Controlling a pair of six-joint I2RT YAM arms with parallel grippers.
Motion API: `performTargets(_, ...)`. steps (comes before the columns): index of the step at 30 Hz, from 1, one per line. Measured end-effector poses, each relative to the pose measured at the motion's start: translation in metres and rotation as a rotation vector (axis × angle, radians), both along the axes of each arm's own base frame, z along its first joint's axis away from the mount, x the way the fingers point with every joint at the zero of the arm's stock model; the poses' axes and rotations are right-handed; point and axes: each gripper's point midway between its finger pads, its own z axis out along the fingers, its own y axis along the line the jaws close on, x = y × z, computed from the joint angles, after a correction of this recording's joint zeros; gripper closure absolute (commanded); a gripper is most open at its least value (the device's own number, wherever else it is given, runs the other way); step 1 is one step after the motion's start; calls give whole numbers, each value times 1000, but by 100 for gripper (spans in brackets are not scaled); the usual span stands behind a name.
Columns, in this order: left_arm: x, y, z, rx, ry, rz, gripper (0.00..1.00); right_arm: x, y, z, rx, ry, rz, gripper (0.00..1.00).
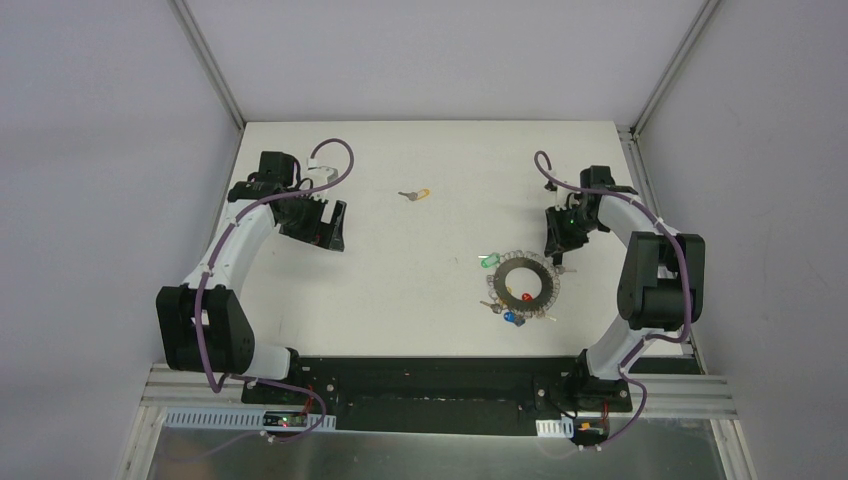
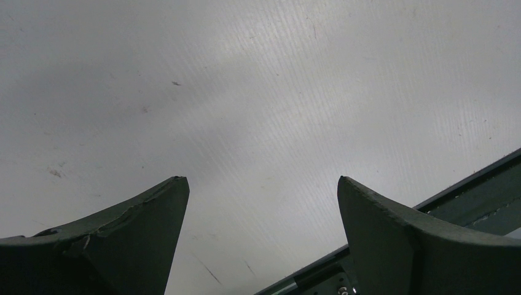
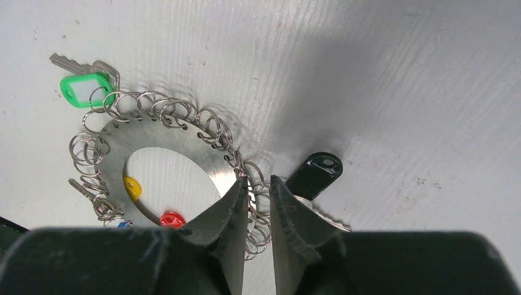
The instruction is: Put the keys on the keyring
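Observation:
The keyring [image 1: 507, 280] is a flat grey metal ring fringed with wire loops, lying right of the table's centre; it also shows in the right wrist view [image 3: 184, 138]. A green key [image 3: 83, 90], a yellow key [image 3: 132, 186] and a red key [image 3: 172, 219] hang on it. A black key [image 3: 313, 175] lies just beside its rim. A loose yellow-headed key [image 1: 415, 194] lies far off towards the table's middle back. My right gripper [image 3: 258, 180] is nearly shut just over the ring's loops, and nothing clearly sits in its grip. My left gripper [image 2: 261, 179] is open and empty at far left [image 1: 335, 228].
A blue key [image 1: 510, 317] sits at the ring's near edge. A dark metal rail [image 2: 479, 196] crosses the lower right of the left wrist view. The white table [image 1: 420, 150] is walled by grey panels at the back and sides.

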Motion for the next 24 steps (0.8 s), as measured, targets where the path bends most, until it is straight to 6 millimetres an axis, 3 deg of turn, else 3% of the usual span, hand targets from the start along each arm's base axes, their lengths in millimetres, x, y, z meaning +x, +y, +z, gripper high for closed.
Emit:
performTargets(14,-1,-1,-2,-5,11,0,5,-3,8,2,47,17,-2,76)
performTargets(24,-1,-1,-2,-7,14,1,5,-6,9,-8,53,51,-5,79)
